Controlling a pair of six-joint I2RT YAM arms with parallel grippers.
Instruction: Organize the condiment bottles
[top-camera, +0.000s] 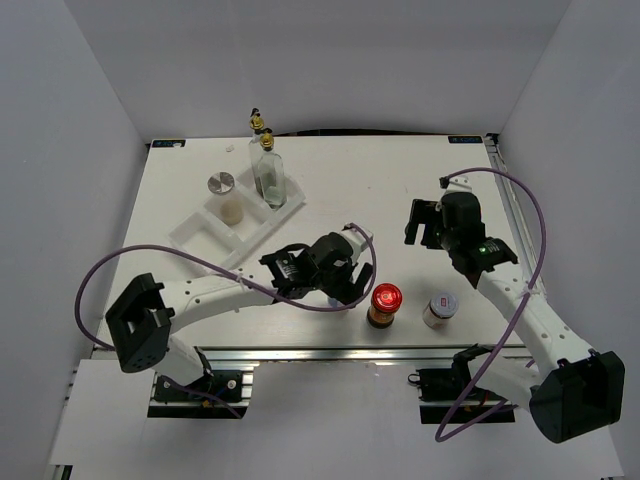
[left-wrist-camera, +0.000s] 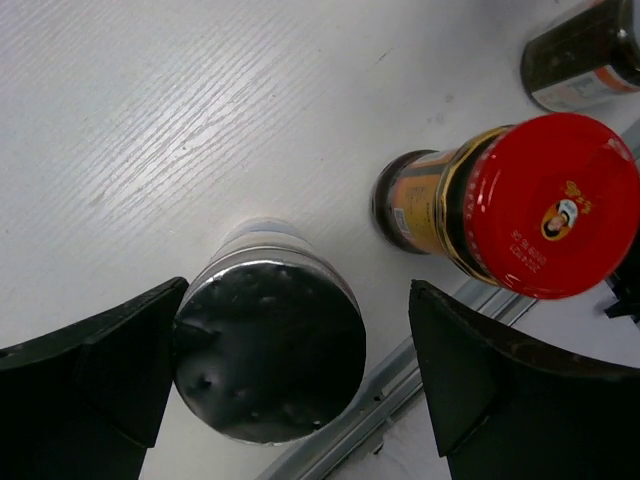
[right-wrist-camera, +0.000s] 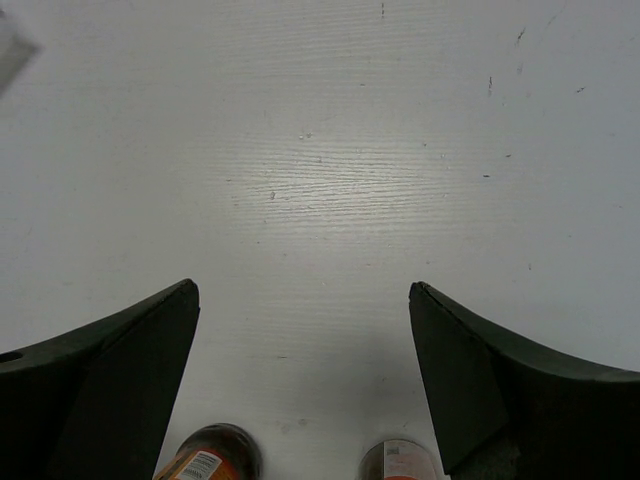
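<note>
The silver-lidded shaker is standing upright on the bench, its long axis vertical and its lid facing the wrist camera. The left end effector is straddling it with its jaws spread wide. One finger looks to be touching the shaker's side, and the other is sitting clear of it.

Just beside the shaker, the red-lidded brown jar is also standing upright, with the small white-lidded jar near it (both close to the bench's near edge).

The left arm is reaching low across the front. The right end effector is hanging over the bench, pointing down, wide apart and holding nothing.

Far left, the white rack is carrying a cruet and another shaker — a second cruet is standing in it too.
</note>
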